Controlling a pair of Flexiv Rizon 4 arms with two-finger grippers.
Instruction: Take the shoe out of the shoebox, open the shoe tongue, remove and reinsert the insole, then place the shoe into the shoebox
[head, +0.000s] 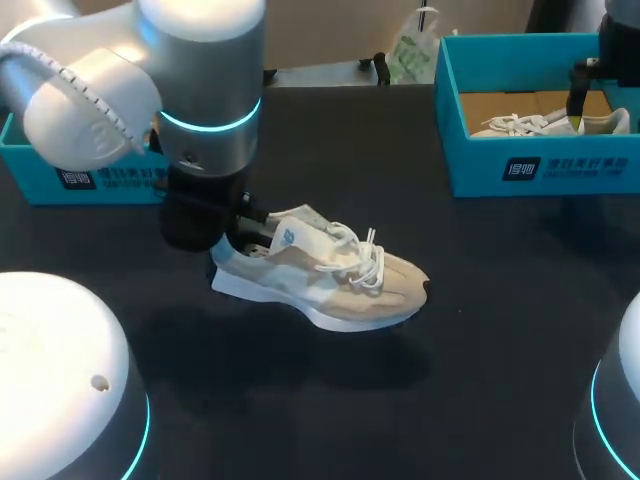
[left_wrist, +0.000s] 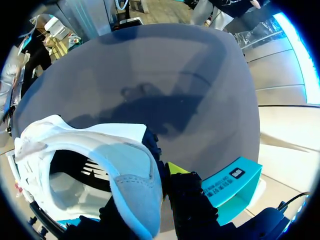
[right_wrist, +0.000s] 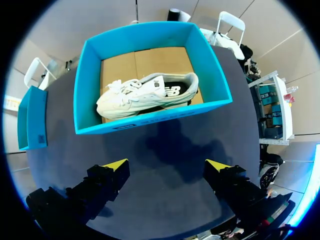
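Two shoes are showing. One shoe (head: 325, 275) is hanging above the table (head: 500, 300), its heel in the left gripper (left_wrist: 145, 192), whose jaws are mostly hidden. The other shoe (right_wrist: 147, 92) is lying inside the right-hand shoebox (right_wrist: 150, 117). The right gripper (right_wrist: 167, 165) is hovering before it, jaws wide apart, holding nothing.

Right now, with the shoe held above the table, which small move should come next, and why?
Probably lower the shoe to the table with the left gripper. The left gripper holds the shoe by its heel above the table, while the right fingers stand open and empty near the shoebox, away from it.
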